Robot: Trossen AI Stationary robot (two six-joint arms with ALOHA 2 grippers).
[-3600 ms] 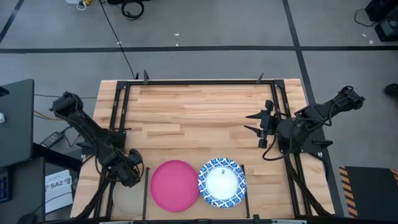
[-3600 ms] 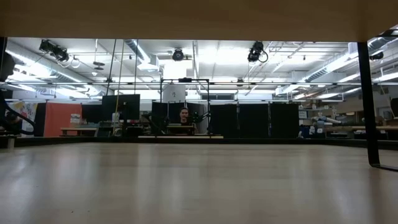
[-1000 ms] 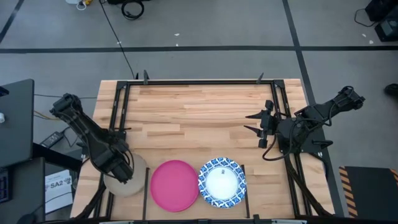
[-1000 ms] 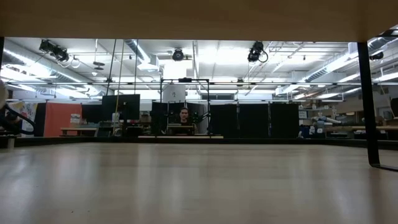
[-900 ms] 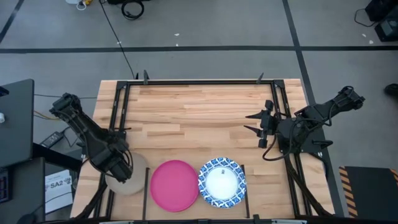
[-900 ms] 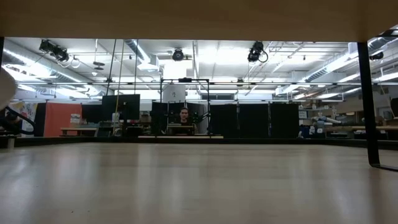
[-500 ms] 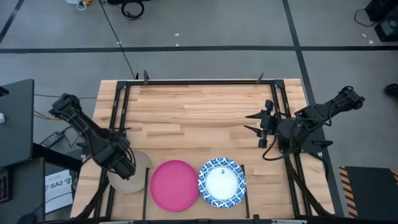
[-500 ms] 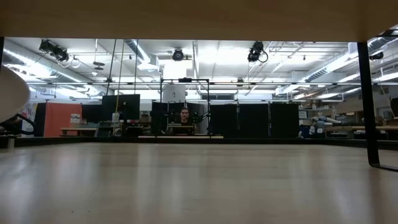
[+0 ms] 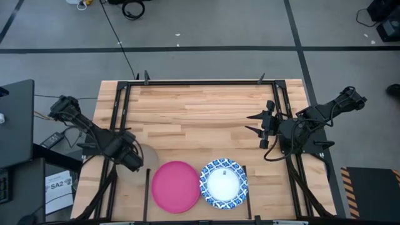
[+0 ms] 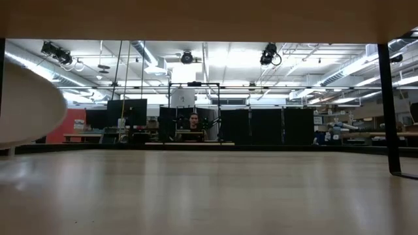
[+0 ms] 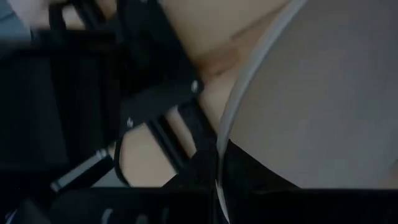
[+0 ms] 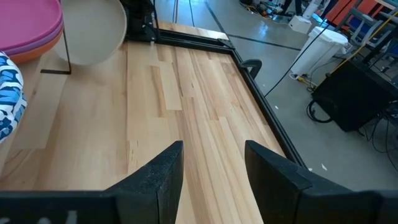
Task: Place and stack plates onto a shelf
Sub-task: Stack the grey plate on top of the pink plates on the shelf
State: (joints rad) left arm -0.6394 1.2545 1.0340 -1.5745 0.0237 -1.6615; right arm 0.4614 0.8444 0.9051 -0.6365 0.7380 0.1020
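Observation:
My left gripper stands over the near left of the shelf, shut on a pale beige plate. That plate also shows in the low view and in the right wrist view. A magenta plate tops a stack in the bay to the right. Beside it, in the same bay, lies a plate with a blue patterned rim. My right gripper hangs open near the right rail, away from the plates, with nothing between its fingers. My left gripper pinches the beige plate's rim on the side toward the table's left. One dark finger lies on the plate's face; the other shows on the outer side of the rim. The fingers come from above, pointing down. The plate is lifted clear of the wood and tilted.
Thin black bars divide the near edge into bays, and black rails frame the wood. Purple and orange rims show under the magenta plate. Bare wood spreads across the middle and far part of the shelf. A person sits far off in the room.
My left gripper has carried the beige plate out of the near left bay toward the table's right and far edge, rising clearly and rolling. In the low view the plate has come in from the left and grown larger. My right arm has kept still.

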